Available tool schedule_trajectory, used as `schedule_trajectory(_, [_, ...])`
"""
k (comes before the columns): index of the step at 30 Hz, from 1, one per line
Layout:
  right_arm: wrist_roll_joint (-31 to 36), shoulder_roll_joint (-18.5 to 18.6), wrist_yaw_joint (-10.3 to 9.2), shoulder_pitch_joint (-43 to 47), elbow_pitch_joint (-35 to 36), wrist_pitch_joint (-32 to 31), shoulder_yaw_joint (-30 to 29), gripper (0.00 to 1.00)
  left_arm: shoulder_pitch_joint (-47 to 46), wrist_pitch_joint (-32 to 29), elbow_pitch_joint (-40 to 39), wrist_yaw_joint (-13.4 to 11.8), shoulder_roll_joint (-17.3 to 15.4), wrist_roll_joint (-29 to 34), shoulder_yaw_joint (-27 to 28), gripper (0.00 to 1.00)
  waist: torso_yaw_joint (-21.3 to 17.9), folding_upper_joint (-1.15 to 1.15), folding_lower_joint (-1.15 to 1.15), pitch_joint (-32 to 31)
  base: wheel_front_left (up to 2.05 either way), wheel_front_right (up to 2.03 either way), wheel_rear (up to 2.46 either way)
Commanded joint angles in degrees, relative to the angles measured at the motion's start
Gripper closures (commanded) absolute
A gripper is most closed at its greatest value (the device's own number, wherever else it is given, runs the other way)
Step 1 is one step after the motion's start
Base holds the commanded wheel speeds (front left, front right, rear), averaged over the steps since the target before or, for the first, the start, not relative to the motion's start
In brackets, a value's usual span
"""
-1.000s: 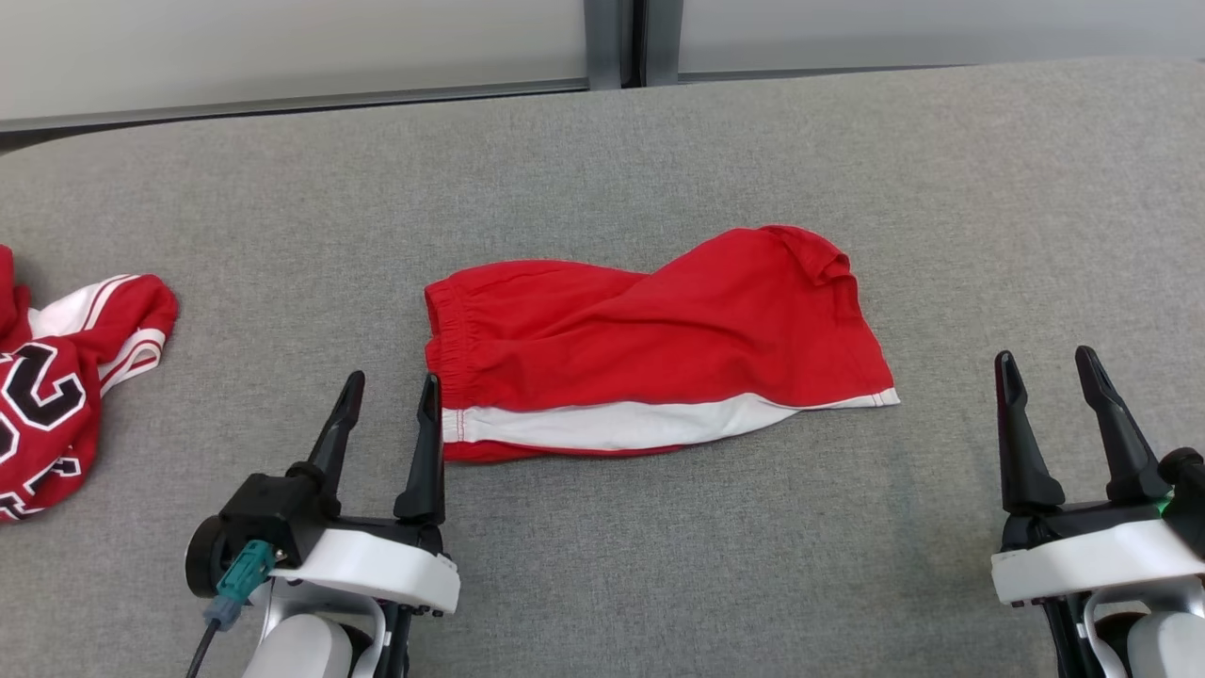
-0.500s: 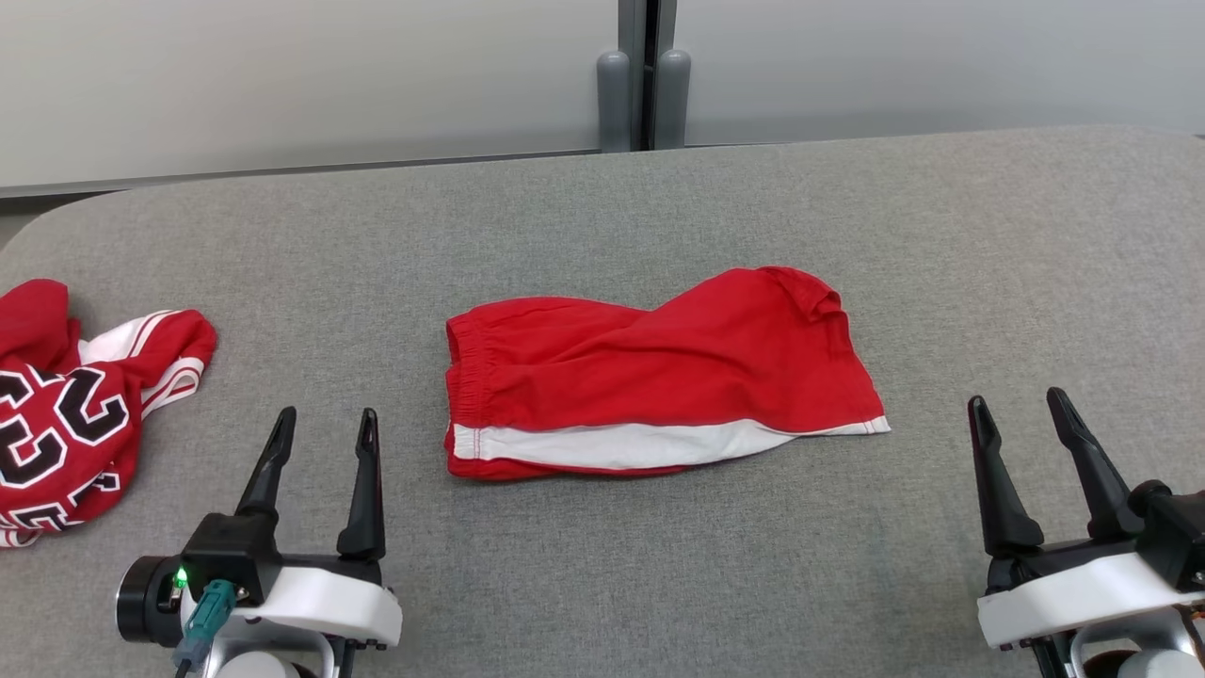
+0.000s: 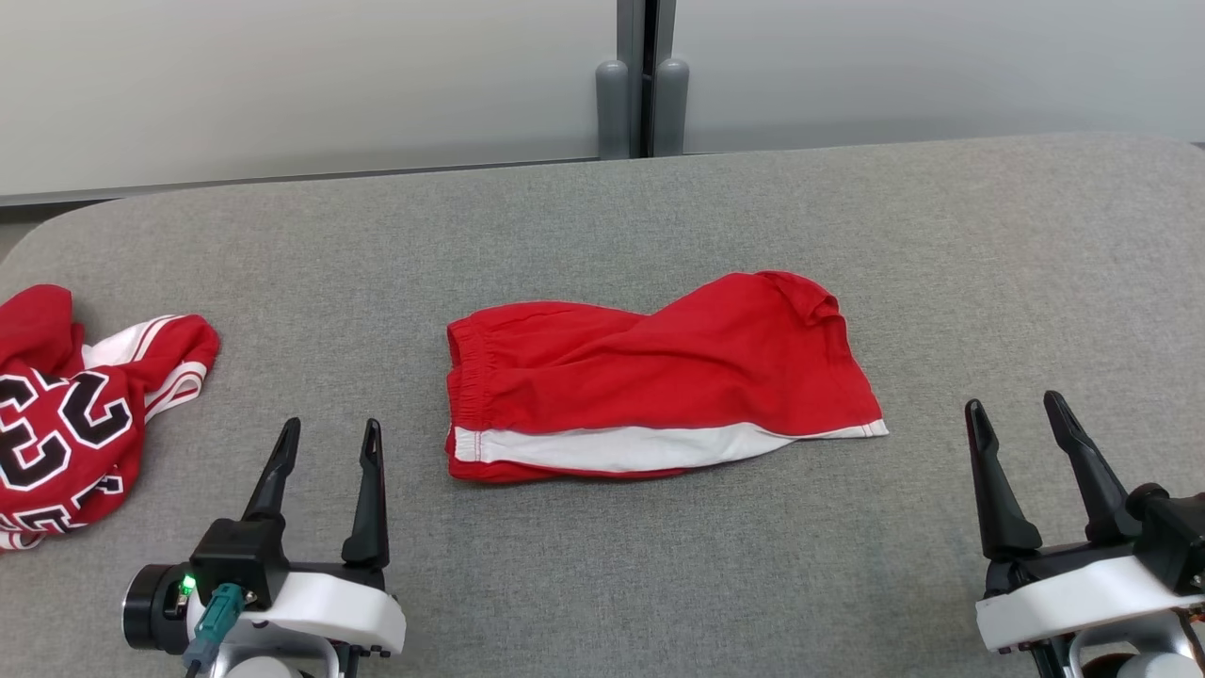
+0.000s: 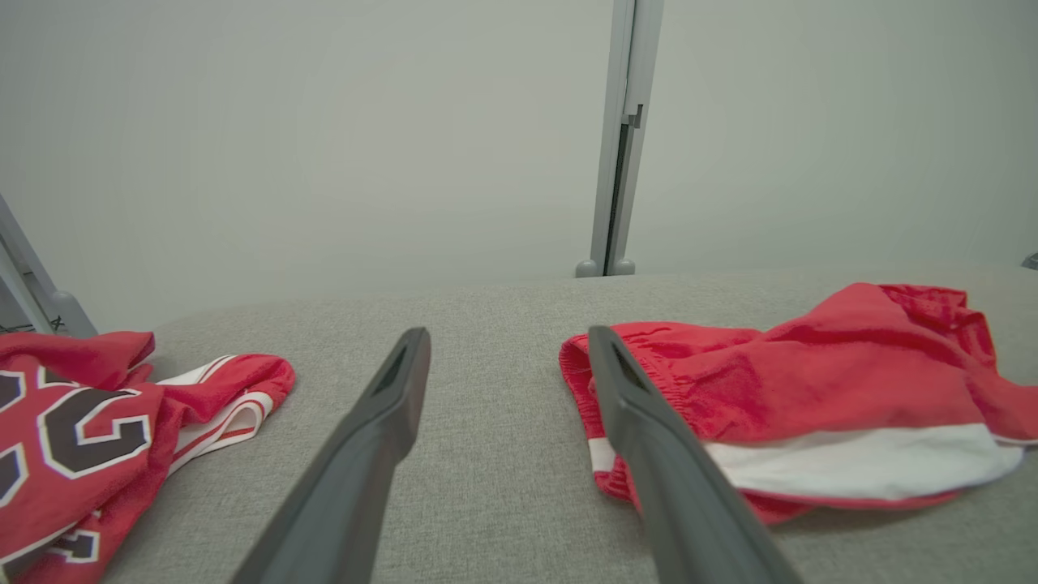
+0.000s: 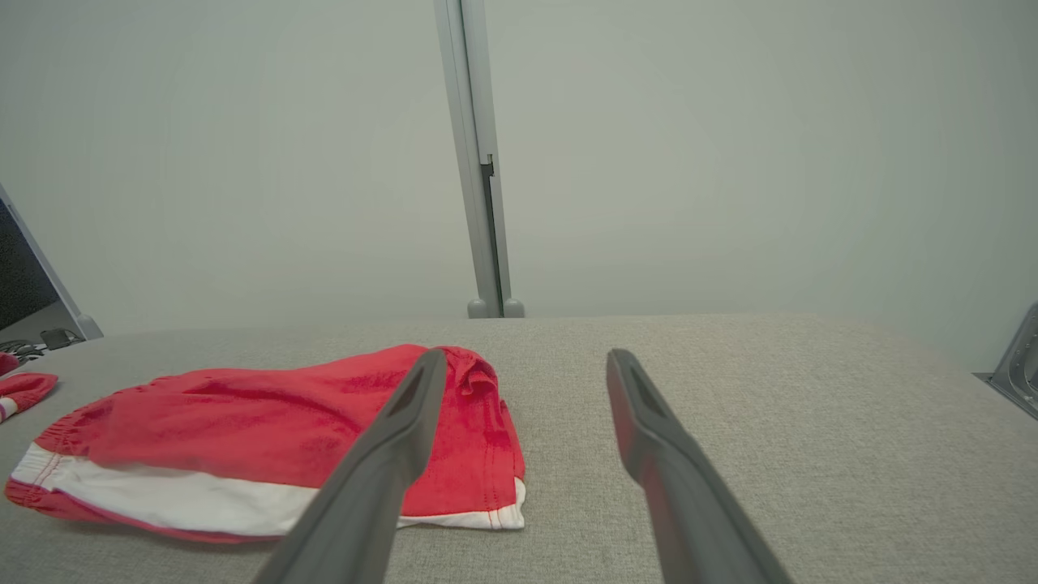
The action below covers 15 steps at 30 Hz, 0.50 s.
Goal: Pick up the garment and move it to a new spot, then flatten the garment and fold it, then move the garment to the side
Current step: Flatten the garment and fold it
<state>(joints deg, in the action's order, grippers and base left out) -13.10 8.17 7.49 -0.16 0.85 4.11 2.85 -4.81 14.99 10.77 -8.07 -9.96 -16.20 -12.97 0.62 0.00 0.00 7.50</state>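
Red shorts lie flat, apparently folded; left gripper and right gripper both released, empty.

A counter covered in grey woven fabric is seen, with a rounded corner at its far left and a pale wall behind its far edge. 2 garments are laid directly on it. A pair of red shorts is spread near the middle, folded flat, with the elastic waistband turned to the left and the leg hems to the right. A white band is shown along the near edge, and the far right corner is bunched up. A red jersey with white trim and black numerals outlined in white is crumpled at the left edge, well apart from the shorts.
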Motion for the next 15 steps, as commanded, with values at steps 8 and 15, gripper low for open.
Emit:
schedule_trajectory(8, [-0.22, -0.16, 0.0, -0.42, 0.05, 0.23, 0.27, 0.0, -3.98, -2.11, 2.89, 3.0, 0.95, 1.03, -4.04, 0.0, 0.0, 0.0, 0.0, 0.94, 0.0, 0.0, 0.0])
schedule_trajectory(15, [-0.74, -0.31, 0.0, -1.72, -0.95, 0.42, 1.43, 0.0, -9.15, -8.65, 10.65, 5.95, 2.86, -0.17, -7.71, 0.0, -1.76, 0.0, 0.0, 2.99, 0.0, 0.0, 0.0])
